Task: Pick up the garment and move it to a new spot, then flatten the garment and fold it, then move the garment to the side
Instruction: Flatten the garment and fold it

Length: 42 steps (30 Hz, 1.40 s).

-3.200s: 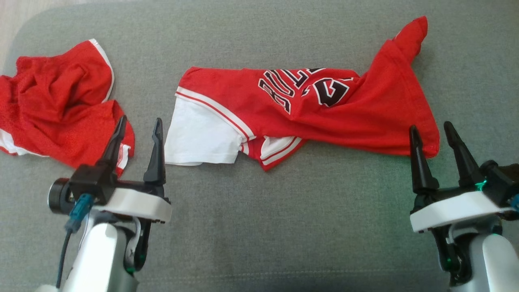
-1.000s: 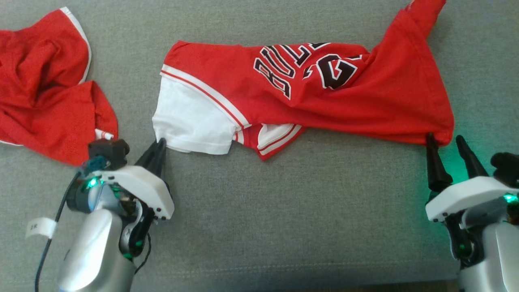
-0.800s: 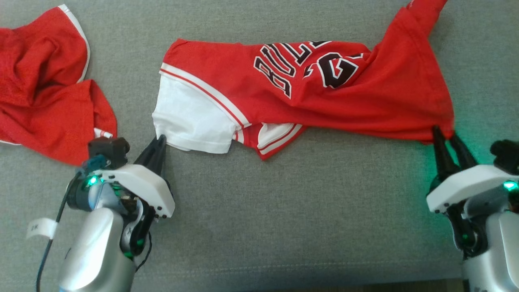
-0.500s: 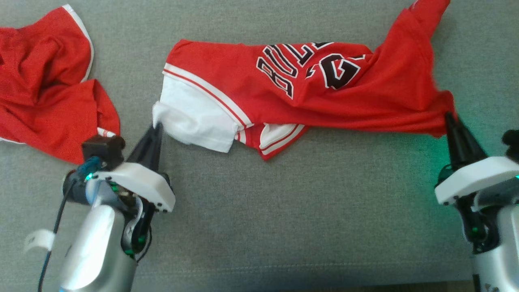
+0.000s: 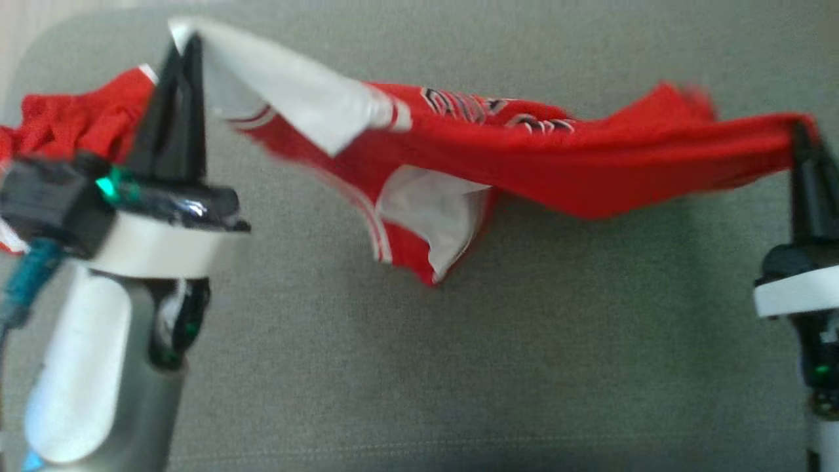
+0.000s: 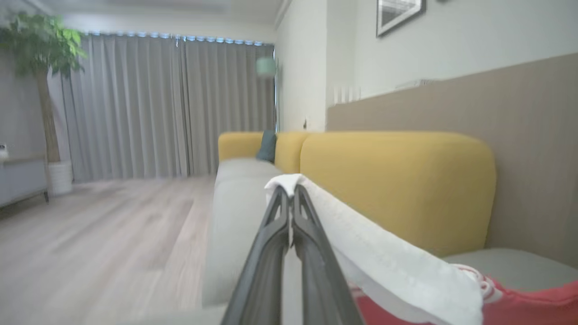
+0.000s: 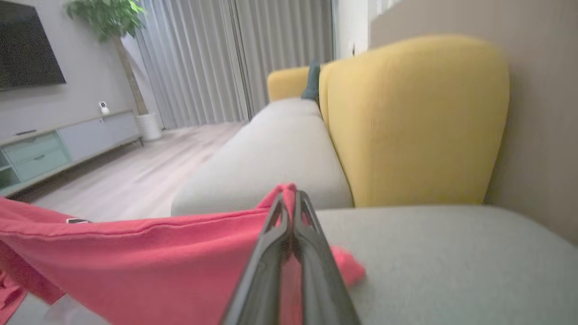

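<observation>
**Item:** garment (image 5: 557, 164), a red jersey with a white sleeve.
**Location:** slung in the air over the grey sofa cushion (image 5: 459, 367), with the middle sagging. I cannot tell whether the lowest flap touches the cushion.
**Left gripper** (image 5: 183, 47): jaws pinched on the garment's white corner.
**Right gripper** (image 5: 799, 131): jaws pinched on its red end.
**Purpose, as judged:** gripping opposite ends keeps the cloth spread out for carrying.
**Second red garment** (image 5: 72, 121): crumpled on the cushion beyond the left gripper.

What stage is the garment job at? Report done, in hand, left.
Done: left gripper shut on the white corner of the jersey, right gripper on its red end. In hand: the jersey hangs stretched between them above the grey cushion, not yet set down. Left: placing, flattening, folding, moving it aside.
</observation>
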Available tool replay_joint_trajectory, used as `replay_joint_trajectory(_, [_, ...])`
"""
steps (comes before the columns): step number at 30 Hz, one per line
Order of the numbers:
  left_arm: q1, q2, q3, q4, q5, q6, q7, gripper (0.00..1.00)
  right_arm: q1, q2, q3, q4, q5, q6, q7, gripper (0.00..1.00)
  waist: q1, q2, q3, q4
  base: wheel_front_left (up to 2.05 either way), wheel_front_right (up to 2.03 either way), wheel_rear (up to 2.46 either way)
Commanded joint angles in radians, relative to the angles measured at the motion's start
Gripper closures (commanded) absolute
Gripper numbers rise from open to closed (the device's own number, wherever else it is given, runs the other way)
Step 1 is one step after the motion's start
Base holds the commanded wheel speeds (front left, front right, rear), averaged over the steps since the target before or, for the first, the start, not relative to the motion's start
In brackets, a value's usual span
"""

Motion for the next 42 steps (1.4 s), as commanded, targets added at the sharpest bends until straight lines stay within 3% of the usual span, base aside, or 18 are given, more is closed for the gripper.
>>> replay_joint_trajectory(1, [-0.060, 0.038, 0.048, -0.055, 0.007, 0.005, 0.008, 1.00, -0.035, -0.026, 0.007, -0.057, 0.004, -0.001, 0.001, 1.00, 0.0000, 0.0000, -0.025, -0.002, 0.00, 0.00, 0.00])
replay_joint_trajectory(11, [-0.308, 0.075, 0.040, -0.185, 0.030, -0.018, 0.113, 1.00, -0.189, -0.059, -0.072, -0.263, 0.003, -0.001, 0.078, 1.00, 0.0000, 0.0000, -0.097, -0.002, 0.00, 0.00, 0.00])
replay_joint_trajectory(22, [-0.452, 0.042, -0.012, -0.090, -0.008, -0.053, 0.167, 1.00, -0.263, -0.055, -0.075, -0.246, 0.033, -0.001, 0.124, 1.00, 0.0000, 0.0000, -0.074, -0.003, 0.00, 0.00, 0.00])
replay_joint_trajectory(26, [-0.528, 0.026, -0.015, 0.019, -0.023, -0.065, 0.150, 1.00, -0.332, -0.042, -0.043, -0.175, 0.057, -0.001, 0.106, 1.00, 0.0000, 0.0000, -0.022, -0.012, 0.00, 0.00, 0.00])
replay_joint_trajectory(33, [-0.741, -0.004, -0.035, 0.304, -0.011, -0.095, 0.045, 1.00, -0.565, -0.038, 0.045, 0.062, 0.082, -0.001, 0.006, 1.00, 0.0000, 0.0000, 0.059, -0.036, 0.00, 0.00, 0.00])
replay_joint_trajectory(34, [-0.820, -0.011, -0.039, 0.410, -0.006, -0.103, -0.002, 1.00, -0.658, -0.040, 0.091, 0.151, 0.087, -0.001, -0.054, 1.00, 0.0000, 0.0000, 0.077, -0.043, 0.00, 0.00, 0.00])
replay_joint_trajectory(35, [-0.820, -0.011, -0.039, 0.410, -0.006, -0.103, -0.002, 1.00, -0.658, -0.040, 0.091, 0.151, 0.087, -0.001, -0.054, 1.00, 0.0000, 0.0000, 0.077, -0.043, 0.00, 0.00, 0.00])
replay_joint_trajectory(42, [-1.044, -0.018, -0.032, 0.684, 0.035, -0.105, -0.083, 1.00, -0.928, -0.009, 0.201, 0.484, 0.105, -0.001, -0.266, 1.00, 0.0000, 0.0000, 0.106, -0.064, 0.00, 0.00, 0.00])
